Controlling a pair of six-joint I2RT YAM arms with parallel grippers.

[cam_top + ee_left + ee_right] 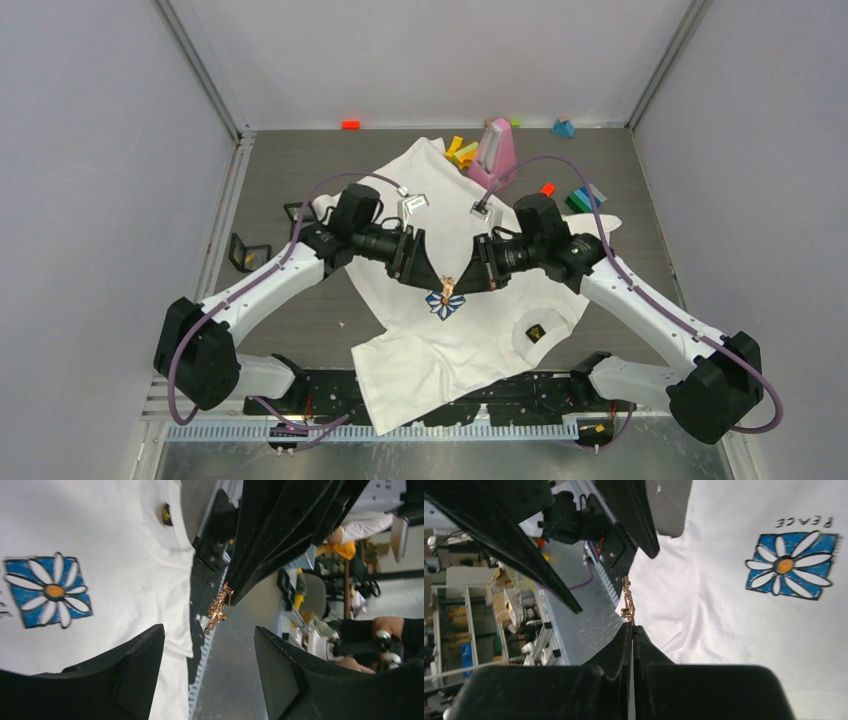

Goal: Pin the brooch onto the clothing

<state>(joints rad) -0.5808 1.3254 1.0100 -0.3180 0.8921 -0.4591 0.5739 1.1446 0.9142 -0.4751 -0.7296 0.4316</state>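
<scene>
One white T-shirt (430,350) lies spread on the grey counter (290,170), reaching from the near edge towards the far right. It carries one blue-and-white daisy print (445,305), one line of dark lettering (805,521) reading PEACE beside that print, and one black neck label (536,333) near and to the right of it. Two arms meet over the middle of the shirt. The right pincer (632,627) has its two fingers pressed together, clamped on the lower end of one gold-coloured brooch (628,600). The brooch stands out from the fingertips, held in the air above the cloth and just on the far side of the daisy in the top view; it is not touching the shirt. The left pincer (210,665) faces it with both fingers apart. The brooch sits opposite the gap between them, and neither finger touches it. At the far right of the counter there is one pink object (497,148) and a scatter of small coloured blocks (460,152), too small to count reliably.
</scene>
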